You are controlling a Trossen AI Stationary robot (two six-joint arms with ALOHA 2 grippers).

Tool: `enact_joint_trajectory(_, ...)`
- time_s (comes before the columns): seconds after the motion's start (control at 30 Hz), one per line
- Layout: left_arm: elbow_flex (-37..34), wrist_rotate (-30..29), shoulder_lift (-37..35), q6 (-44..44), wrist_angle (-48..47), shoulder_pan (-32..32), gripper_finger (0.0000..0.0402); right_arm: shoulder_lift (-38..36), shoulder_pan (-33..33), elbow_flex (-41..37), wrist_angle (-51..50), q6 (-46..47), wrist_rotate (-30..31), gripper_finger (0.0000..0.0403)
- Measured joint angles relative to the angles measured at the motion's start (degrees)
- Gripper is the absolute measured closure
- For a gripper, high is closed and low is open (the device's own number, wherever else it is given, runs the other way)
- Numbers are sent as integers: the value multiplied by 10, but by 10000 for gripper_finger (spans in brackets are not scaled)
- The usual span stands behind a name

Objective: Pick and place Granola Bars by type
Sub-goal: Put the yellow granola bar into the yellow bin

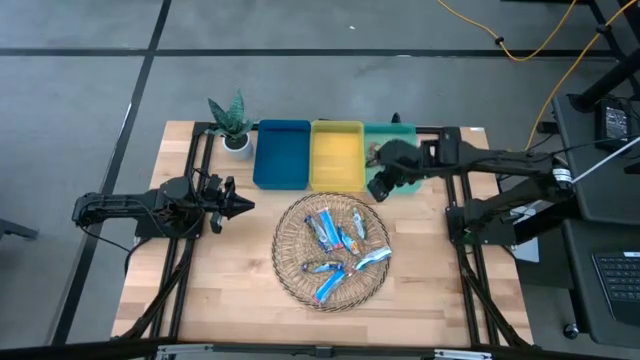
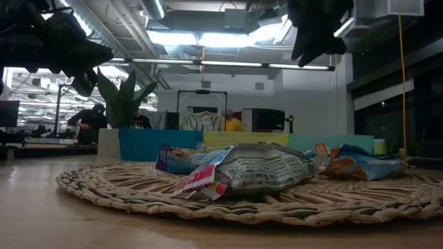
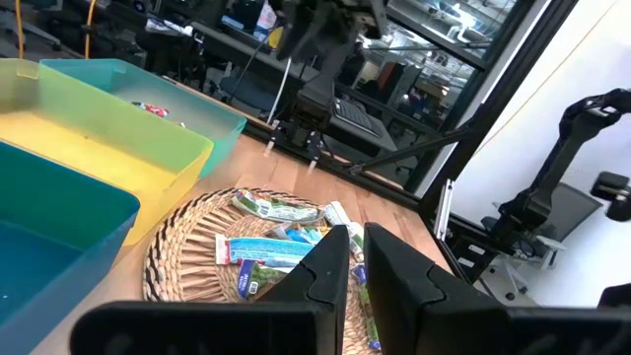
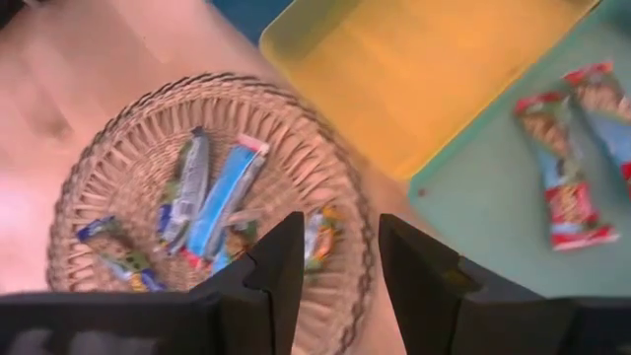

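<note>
Several granola bars (image 1: pixel 335 250) in blue, silvery and multicolour wrappers lie in a round woven basket (image 1: pixel 290 270) at the table's middle. Two multicolour bars (image 4: pixel 557 173) lie flat in the green tray (image 1: pixel 403 135). My right gripper (image 1: pixel 378 190) hangs open and empty above the green tray's near edge, between the tray and the basket; the right wrist view shows its gap (image 4: pixel 340 261) over the basket's rim. My left gripper (image 1: pixel 238 205) is shut and empty, above the table to the left of the basket. The yellow tray (image 1: pixel 336 155) and the blue tray (image 1: pixel 281 153) hold no bars.
The three trays stand side by side along the far edge. A small potted plant (image 1: pixel 232 125) stands left of the blue tray. Bare wood lies near and to both sides of the basket. Black frame rails (image 1: pixel 195 160) run along the table's left and right sides.
</note>
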Motion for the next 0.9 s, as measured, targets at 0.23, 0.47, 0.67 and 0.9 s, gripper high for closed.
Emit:
enact_joint_trajectory(0.23,0,0,0,0,0,0,370,33,89,0,0,109,25,267)
enact_joint_trajectory(0.47,0,0,0,0,0,0,370,105,138,0,2,127,25,267)
enact_joint_trajectory(0.67,0,0,0,0,0,0,370,180,149,0,3,128,25,267)
enact_joint_trajectory(0.9,0,0,0,0,0,0,370,258,148,0,25,129,1,260)
